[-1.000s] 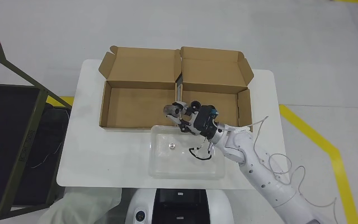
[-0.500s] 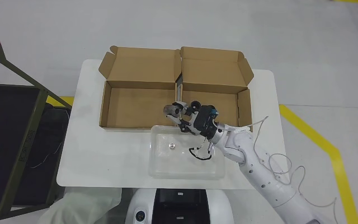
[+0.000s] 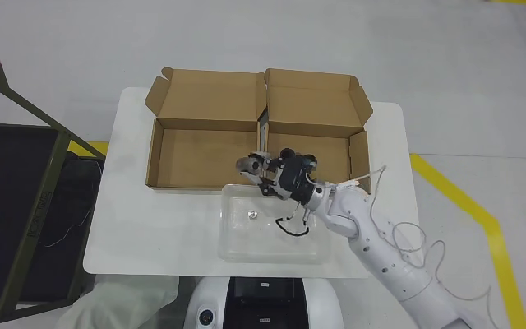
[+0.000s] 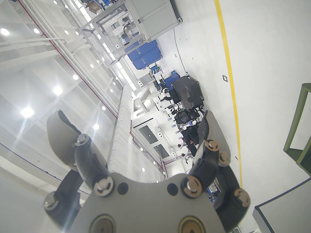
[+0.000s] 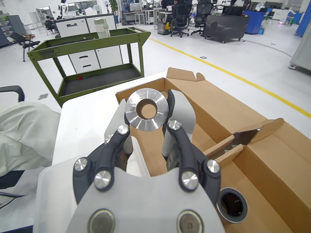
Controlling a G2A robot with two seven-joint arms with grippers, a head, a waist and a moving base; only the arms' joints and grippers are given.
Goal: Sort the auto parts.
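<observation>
In the top view, a clear tray (image 3: 246, 243) is sitting on the white bench (image 3: 156, 222). Two open brown boxes are standing side by side just behind the tray, the left box (image 3: 197, 156) and the right box (image 3: 341, 144). The right gripper (image 3: 251, 165) is hanging just past the tray's back edge, over the left box, and it is holding a shiny metal ring (image 3: 246, 164). Inside the tray, a small metal bit (image 3: 253, 215) is lying, and a thin black loop (image 3: 292, 225) is hanging from the right gripper above the tray. In the left wrist view, the left gripper (image 4: 132, 120) is pointing out at a big room. Its fingers (image 4: 60, 132) are spreading wide apart and gripping nothing. In the right wrist view, the right gripper's fingers (image 5: 170, 103) are squeezing the ring from both sides. The ring's flat face with its round hole is facing the camera, and the left box is lying under it.
</observation>
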